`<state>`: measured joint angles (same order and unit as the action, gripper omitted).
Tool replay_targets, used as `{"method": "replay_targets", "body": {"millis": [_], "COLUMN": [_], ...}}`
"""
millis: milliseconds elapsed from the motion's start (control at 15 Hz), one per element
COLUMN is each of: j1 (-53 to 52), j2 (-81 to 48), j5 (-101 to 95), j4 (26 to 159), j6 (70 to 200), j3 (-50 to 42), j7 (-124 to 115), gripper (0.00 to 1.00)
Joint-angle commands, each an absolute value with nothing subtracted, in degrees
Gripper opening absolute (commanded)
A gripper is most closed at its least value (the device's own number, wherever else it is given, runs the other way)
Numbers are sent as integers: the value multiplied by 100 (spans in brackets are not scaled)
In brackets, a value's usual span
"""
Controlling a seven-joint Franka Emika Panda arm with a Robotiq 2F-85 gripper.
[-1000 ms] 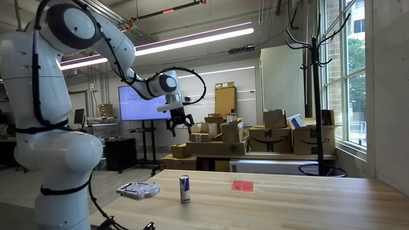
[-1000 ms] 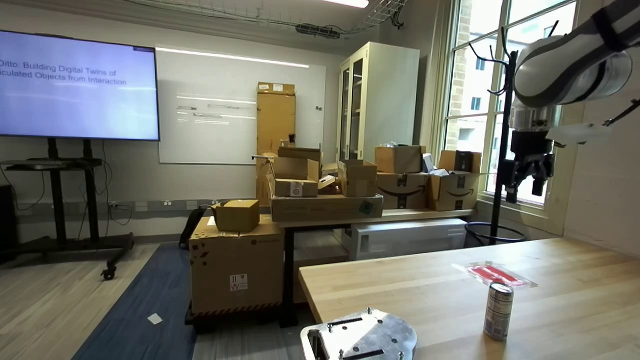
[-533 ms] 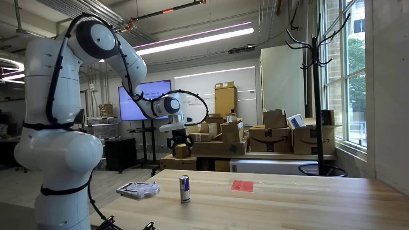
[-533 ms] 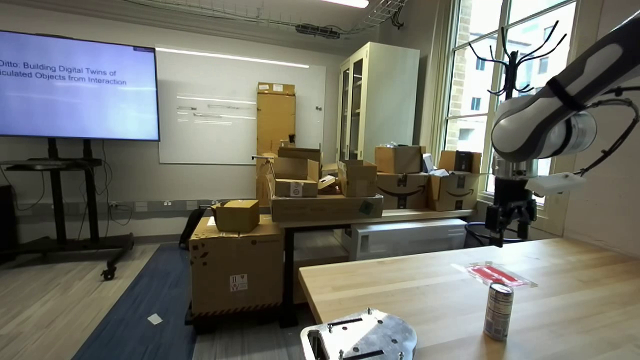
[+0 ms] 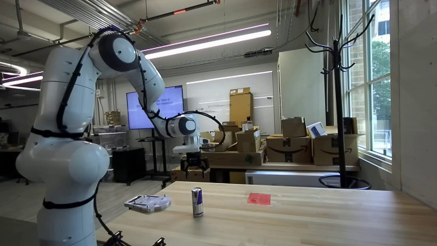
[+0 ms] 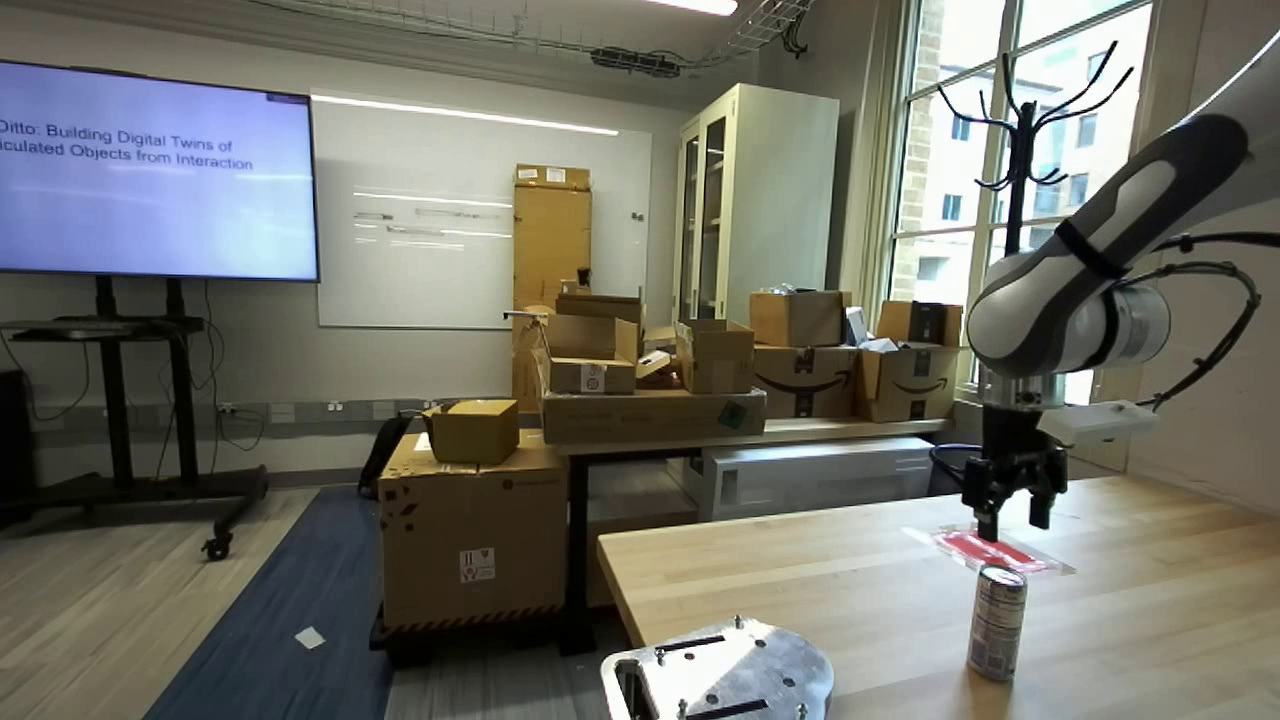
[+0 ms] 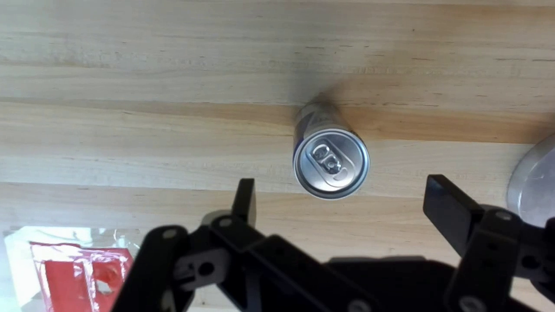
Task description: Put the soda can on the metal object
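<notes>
In both exterior views, the tool is held above the counter, higher than the upright can and metal plate. In the wrist view, its fingers are spread wide, the can seen beyond their gap, apart from both.

On the pale brown wooden table, a slim, round, silver-and-purple metal can is stood upright. A flat red sheet is laid under clear, shiny film. At one edge, a flat, silvery metal plate is seen.
</notes>
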<state>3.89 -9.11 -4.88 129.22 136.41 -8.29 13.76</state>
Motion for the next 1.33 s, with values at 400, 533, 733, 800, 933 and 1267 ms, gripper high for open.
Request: {"method": "replay_targets", "body": {"millis": [400,533,733,800,933,1267], "j1": [693,697,707,711,724,739], "j2": [-1633,-1741,-1899,-1953,-2046,-2178], "j5": [-185,-186,-205,-228,-233,-270], "j4": [12512,12433,12321,12288,12220,12112], "j6": [13789,13778,13749,13737,13714,13691], "j3": [-624,-605,-576,-575,-569,-566], "j7": [1662,1653,1636,1632,1632,1617], "gripper": [100,100,100,100,100,100]}}
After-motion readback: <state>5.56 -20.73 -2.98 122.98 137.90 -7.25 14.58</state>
